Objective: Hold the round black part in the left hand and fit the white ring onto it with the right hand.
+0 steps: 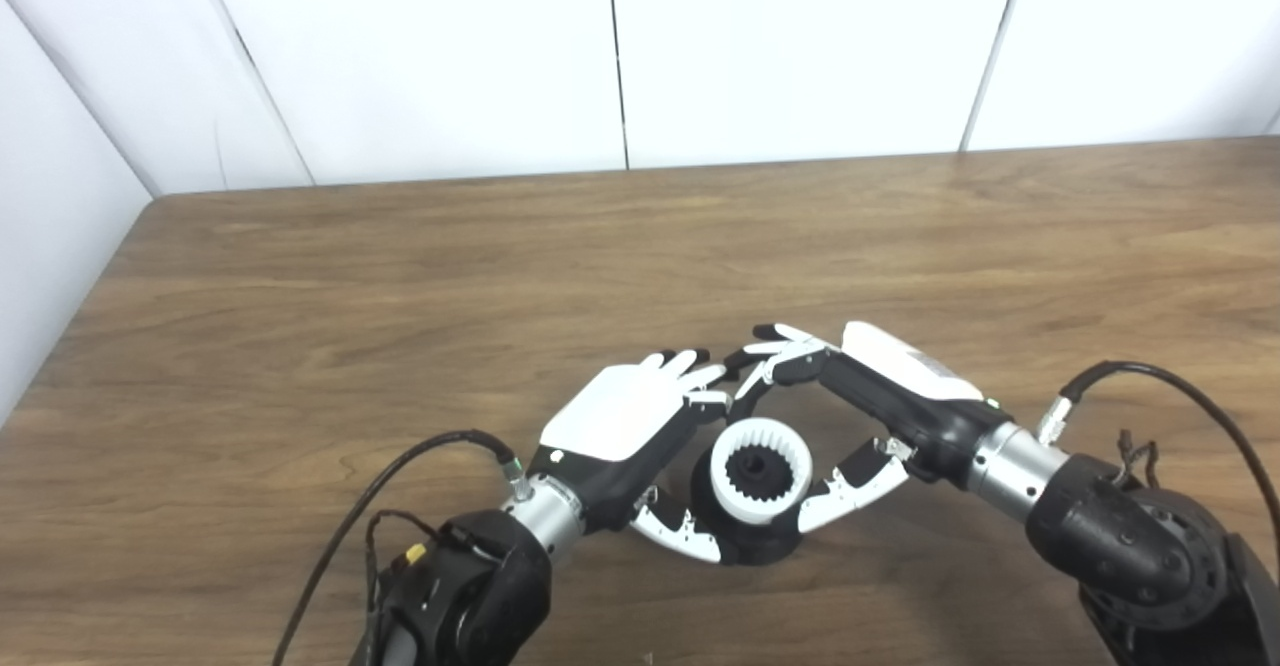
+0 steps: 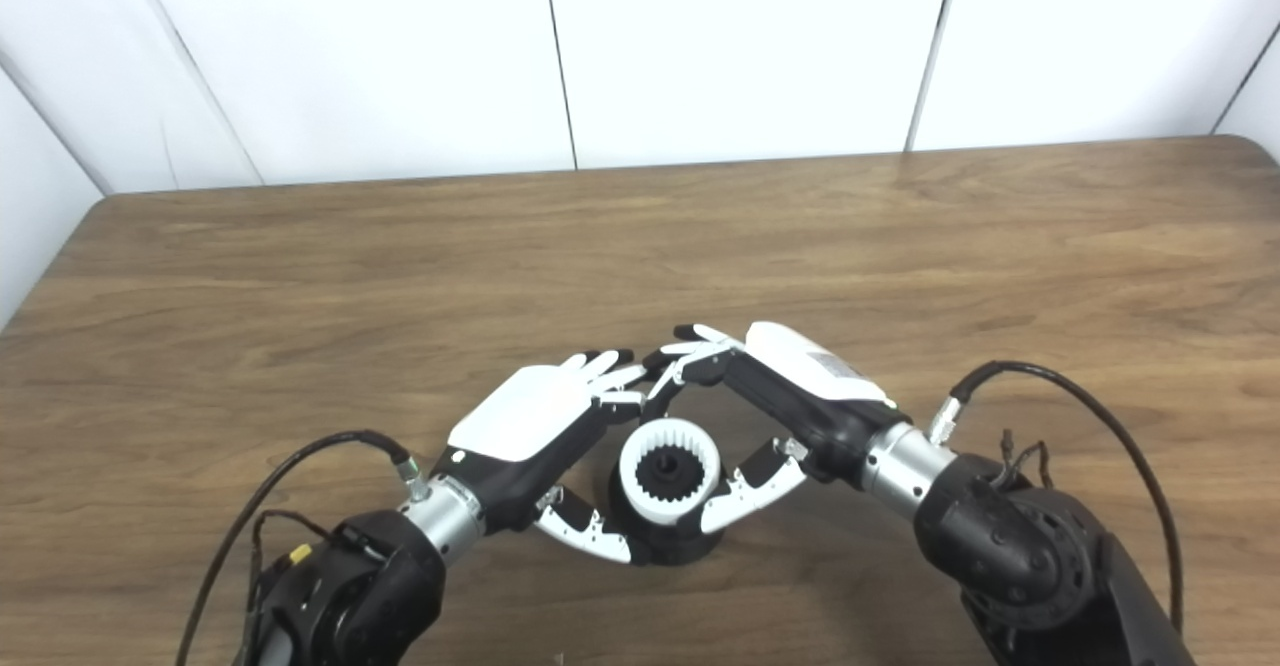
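Observation:
The round black part [image 1: 762,546] stands on the table near the front edge, its toothed hub showing in the middle. The white ring [image 1: 727,491], toothed on the inside, sits around that hub on top of the black part. My left hand [image 1: 625,416] wraps the part from the left, with its fingers behind and its thumb against the base in front. From the right, my right hand [image 1: 900,386] reaches over, its fingers curled at the ring's far edge and its thumb [image 1: 845,491] touching the ring's near right side.
The wooden table [image 1: 400,276] stretches back to a white panelled wall. Cables loop from both wrists, left [image 1: 400,466] and right [image 1: 1180,386]. Nothing else lies on the tabletop in view.

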